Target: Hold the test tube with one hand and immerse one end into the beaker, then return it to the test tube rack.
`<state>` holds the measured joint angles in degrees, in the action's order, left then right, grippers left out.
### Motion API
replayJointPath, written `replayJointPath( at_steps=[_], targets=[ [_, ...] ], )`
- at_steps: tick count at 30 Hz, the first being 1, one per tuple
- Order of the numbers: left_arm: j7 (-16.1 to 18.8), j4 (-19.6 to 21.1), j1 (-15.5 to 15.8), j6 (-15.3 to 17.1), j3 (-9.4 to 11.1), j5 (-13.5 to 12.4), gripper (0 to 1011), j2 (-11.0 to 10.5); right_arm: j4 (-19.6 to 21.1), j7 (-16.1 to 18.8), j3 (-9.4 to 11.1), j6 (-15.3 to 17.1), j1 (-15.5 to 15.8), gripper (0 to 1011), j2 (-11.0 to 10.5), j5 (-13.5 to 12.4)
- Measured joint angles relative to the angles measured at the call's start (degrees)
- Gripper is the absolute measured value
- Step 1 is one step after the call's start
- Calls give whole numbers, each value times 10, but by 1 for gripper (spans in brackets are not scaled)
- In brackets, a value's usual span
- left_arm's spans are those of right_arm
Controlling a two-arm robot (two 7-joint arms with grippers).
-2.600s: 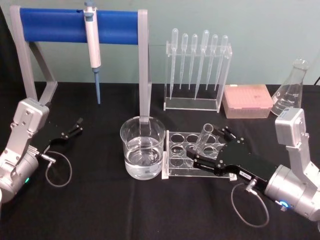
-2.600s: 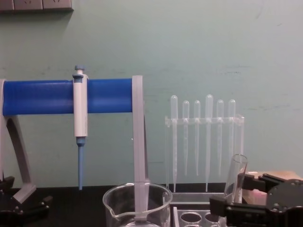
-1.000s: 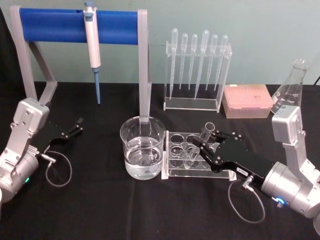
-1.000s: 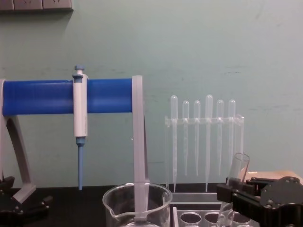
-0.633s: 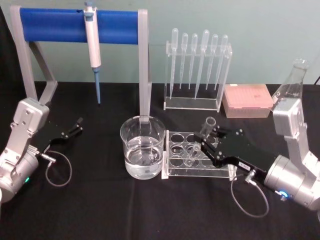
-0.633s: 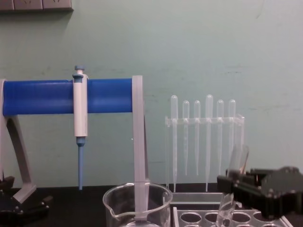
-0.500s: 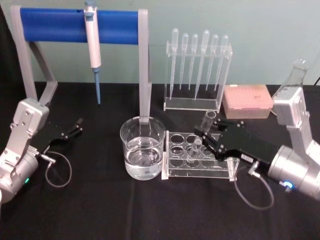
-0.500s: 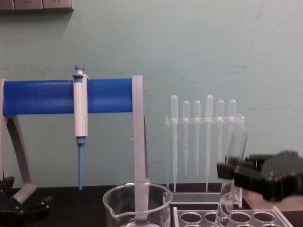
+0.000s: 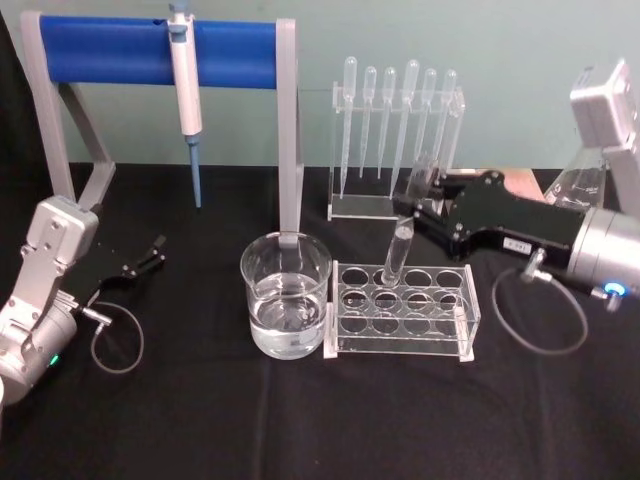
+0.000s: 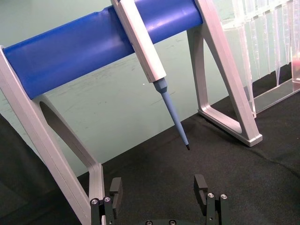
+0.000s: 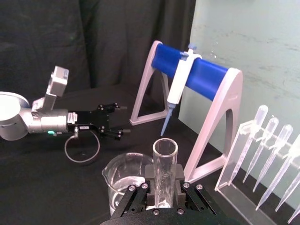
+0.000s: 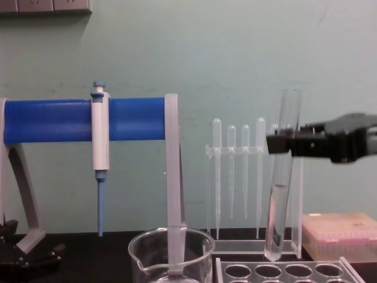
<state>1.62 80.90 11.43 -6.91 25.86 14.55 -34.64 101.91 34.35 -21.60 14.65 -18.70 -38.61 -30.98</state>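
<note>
The test tube [image 9: 400, 250] hangs slightly tilted, its round bottom just above the clear tube rack [image 9: 400, 345]. My right gripper [image 9: 418, 208] is shut on the tube's upper part, below the rim. From the chest the tube [image 12: 277, 206] is well off the table, with the gripper [image 12: 281, 143] holding it from the right. The beaker [image 9: 285, 290], part full of clear liquid, stands to the rack's left, apart from the tube. In the right wrist view the tube [image 11: 165, 168] rises between the fingers with the beaker [image 11: 124, 183] beyond. My left gripper [image 10: 158, 192] rests open at the table's left.
A blue-barred stand [image 9: 160, 50] with a hanging pipettor [image 9: 185, 80] stands behind the beaker. A rack of plastic pipettes [image 9: 395, 140], a pink tip box [image 9: 495, 200] and a glass flask [image 9: 580, 185] line the back right.
My right gripper has risen and drawn back to the right, lifting the test tube out of its rack hole. The left arm has stayed still.
</note>
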Motion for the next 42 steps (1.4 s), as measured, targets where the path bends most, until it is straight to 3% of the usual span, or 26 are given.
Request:
replayJointPath(
  at_steps=[10,42],
  targets=[
    [0,0,0,0,0,0,1000,0,6,9,-6,39,-39,241,-15,-25],
    [0,0,0,0,0,0,1000,0,5,8,-4,33,-34,241,-13,-21]
  ],
)
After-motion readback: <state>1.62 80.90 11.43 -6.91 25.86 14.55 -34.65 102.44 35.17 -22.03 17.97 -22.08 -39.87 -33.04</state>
